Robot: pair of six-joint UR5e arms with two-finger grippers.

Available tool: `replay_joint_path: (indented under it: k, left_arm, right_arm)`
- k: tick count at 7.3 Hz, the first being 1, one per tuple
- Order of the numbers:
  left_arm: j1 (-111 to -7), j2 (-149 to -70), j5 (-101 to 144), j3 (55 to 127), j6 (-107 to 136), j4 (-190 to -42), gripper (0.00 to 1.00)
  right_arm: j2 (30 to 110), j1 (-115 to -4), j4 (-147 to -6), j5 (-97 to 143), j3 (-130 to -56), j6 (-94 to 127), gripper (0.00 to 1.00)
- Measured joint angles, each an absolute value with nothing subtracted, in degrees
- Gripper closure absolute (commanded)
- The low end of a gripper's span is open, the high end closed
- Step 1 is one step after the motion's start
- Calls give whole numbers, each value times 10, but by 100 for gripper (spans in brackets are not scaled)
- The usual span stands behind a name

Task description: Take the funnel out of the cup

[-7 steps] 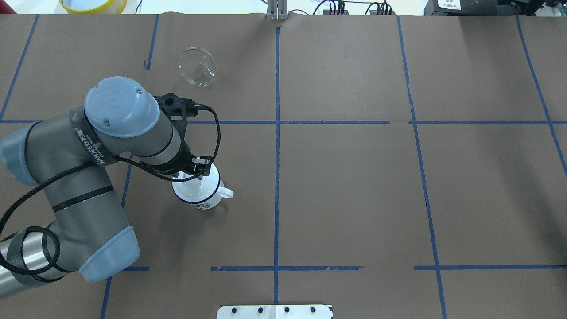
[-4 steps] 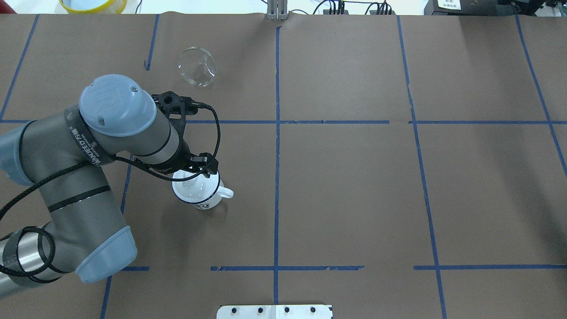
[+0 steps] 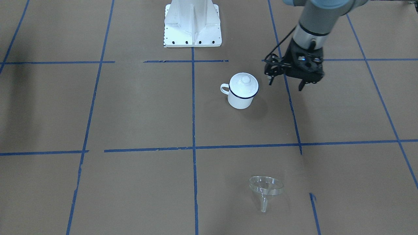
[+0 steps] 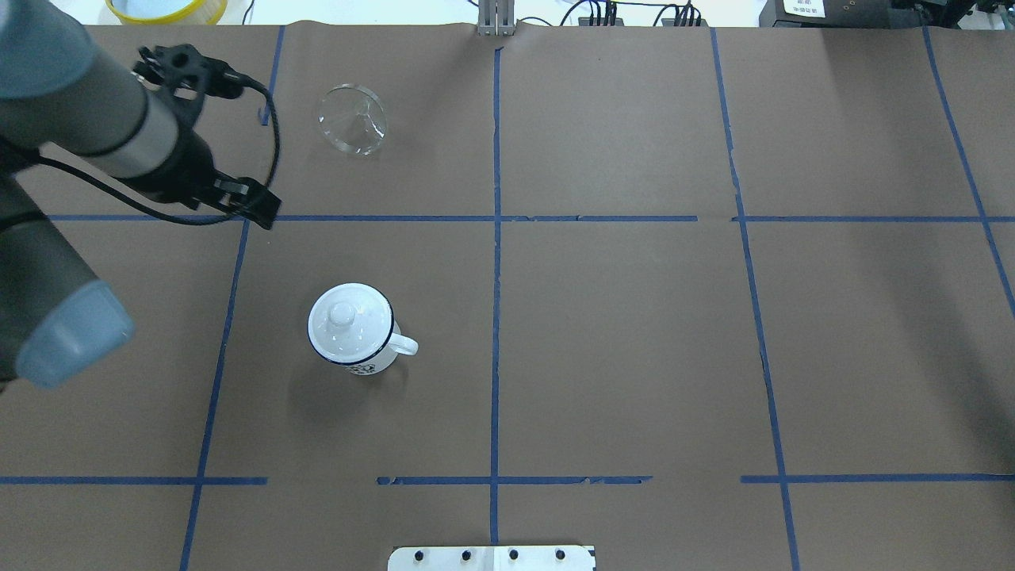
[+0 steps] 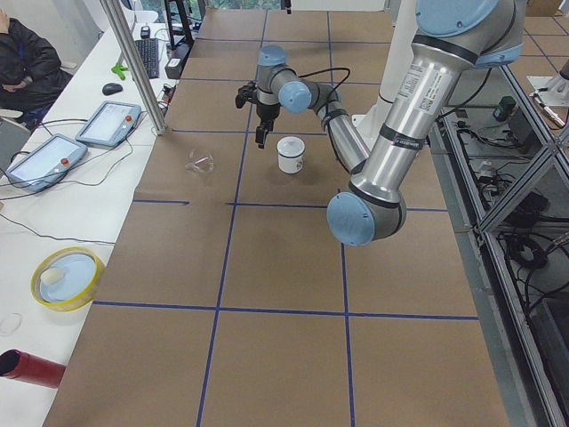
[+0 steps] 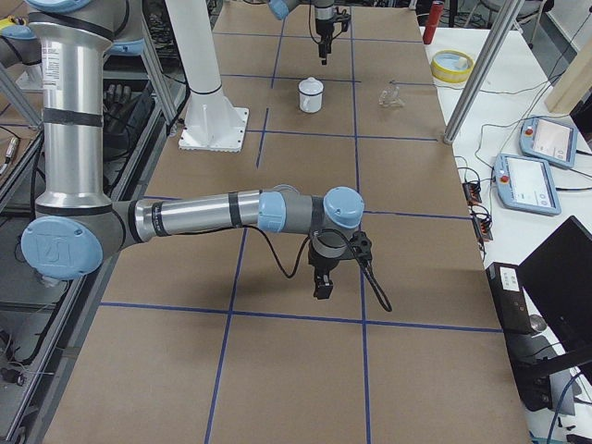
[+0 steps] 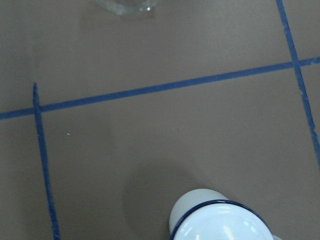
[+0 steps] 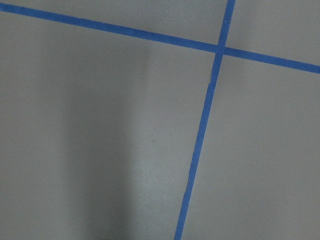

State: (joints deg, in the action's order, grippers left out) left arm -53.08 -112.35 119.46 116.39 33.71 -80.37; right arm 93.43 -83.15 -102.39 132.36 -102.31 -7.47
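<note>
The cup [image 4: 350,333] is a white mug with a dark blue rim, standing upright left of centre with a white knobbed lid [image 4: 342,315] on it. It also shows in the front view [image 3: 242,91] and at the bottom of the left wrist view [image 7: 222,225]. The clear funnel [image 4: 354,119] lies on its side on the table beyond the cup, apart from it [image 3: 265,188]. My left gripper [image 3: 285,84] hangs open and empty above the table beside the cup [image 4: 252,205]. My right gripper [image 6: 321,282] shows only in the exterior views, far from both; I cannot tell its state.
Blue tape lines cross the brown table cover. The robot's white base plate [image 3: 192,23] sits at the near edge. A yellow-rimmed dish [image 4: 166,8] lies off the far left corner. Tablets [image 5: 111,123] lie on the side table.
My left gripper was down at the cup's lid; it has risen and moved away to the far left. The lidded cup and the funnel have not moved.
</note>
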Motion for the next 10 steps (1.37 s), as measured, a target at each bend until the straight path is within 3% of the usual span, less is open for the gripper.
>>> replay_joint_path:
  k: [3, 6, 10]
  left_arm:
    - [-708, -1024, 1258, 1136, 165, -803, 0]
    - [-857, -951, 1264, 1004, -59, -824, 0]
    - [-914, -922, 1282, 964, -109, -826, 0]
  right_arm:
    - [934, -831, -1024, 1324, -1023, -75, 0]
    - [934, -831, -1024, 1324, -1024, -75, 0]
    - [934, -831, -1024, 1324, -1023, -75, 0]
